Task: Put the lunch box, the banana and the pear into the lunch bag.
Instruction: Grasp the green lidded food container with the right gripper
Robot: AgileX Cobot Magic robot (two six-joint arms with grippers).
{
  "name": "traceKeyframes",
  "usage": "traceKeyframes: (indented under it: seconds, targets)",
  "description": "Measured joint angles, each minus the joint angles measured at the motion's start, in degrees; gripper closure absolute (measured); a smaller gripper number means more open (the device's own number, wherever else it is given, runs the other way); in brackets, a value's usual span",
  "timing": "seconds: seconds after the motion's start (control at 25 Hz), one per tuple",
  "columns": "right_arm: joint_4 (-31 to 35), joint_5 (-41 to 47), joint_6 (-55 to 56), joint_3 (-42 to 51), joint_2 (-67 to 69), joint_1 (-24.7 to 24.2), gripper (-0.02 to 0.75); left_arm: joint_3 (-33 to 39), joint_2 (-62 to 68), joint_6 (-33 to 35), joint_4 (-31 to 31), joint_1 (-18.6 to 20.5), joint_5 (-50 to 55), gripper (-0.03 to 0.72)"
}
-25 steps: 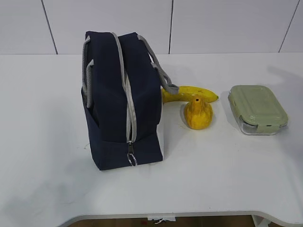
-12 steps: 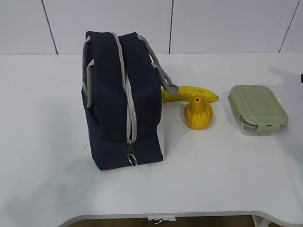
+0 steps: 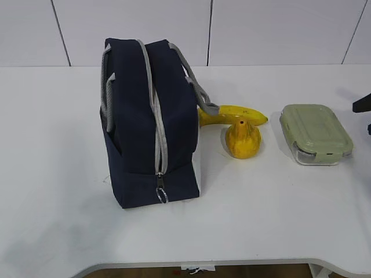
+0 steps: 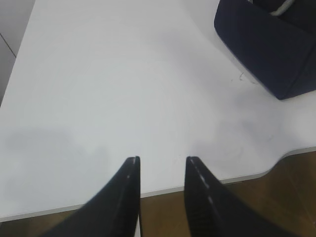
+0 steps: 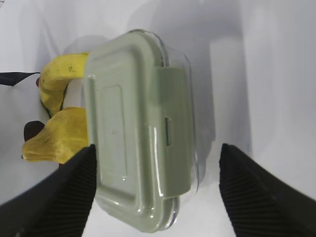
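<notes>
**Right claw spread wide above the lunch box; bag, banana and pear wait on the white table**

A large boxy navy-blue fabric lunch bag [image 3: 149, 121] stands upright on the white table [image 3: 52, 145], left of centre in the exterior view. Its grey zipper [image 3: 156, 116] runs over the top and down the near face, zipped, ending in a metal ring pull [image 3: 162, 196] near the base. Grey woven handles [image 3: 196, 87] hang down both sides.

Just right of the bag lies the yellow curved banana [image 3: 235, 113], one end hidden behind the bag and under a drooping handle. The squat yellow-orange pear [image 3: 242, 139] sits in front of the banana, touching or nearly touching it, stem up. Further right, apart from the fruit, rests the small clear rectangular lunch box [image 3: 316, 134] with its pale sage-green snap-clip lid, closed.

At the right edge of the exterior view only a dark sliver of the right arm shows. The right wrist view shows the right claw [image 5: 158, 182] with its two dark fingers [image 5: 64, 192] spread wide, one on each side of the lunch box [image 5: 140, 143], not touching it. Banana [image 5: 57, 81] and pear [image 5: 54, 138] lie beyond the box.

The left claw [image 4: 163, 197] hovers over the bare near-left edge of the table, jaws partly apart and holding nothing; the bag's corner [image 4: 271, 44] is well away.
</notes>
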Motion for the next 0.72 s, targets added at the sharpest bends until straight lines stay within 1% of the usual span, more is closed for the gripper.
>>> traceKeyframes:
  seconds: [0.32,0.72]
  targets:
    - [0.3,-0.2,-2.0,0.0,4.1,1.7,0.156,0.0,0.0,0.0,0.0,0.0,0.0,0.448]
    - [0.1,-0.3,-4.7,0.0,4.2,4.5,0.156,0.0,0.0,0.0,0.0,0.0,0.0,0.448]
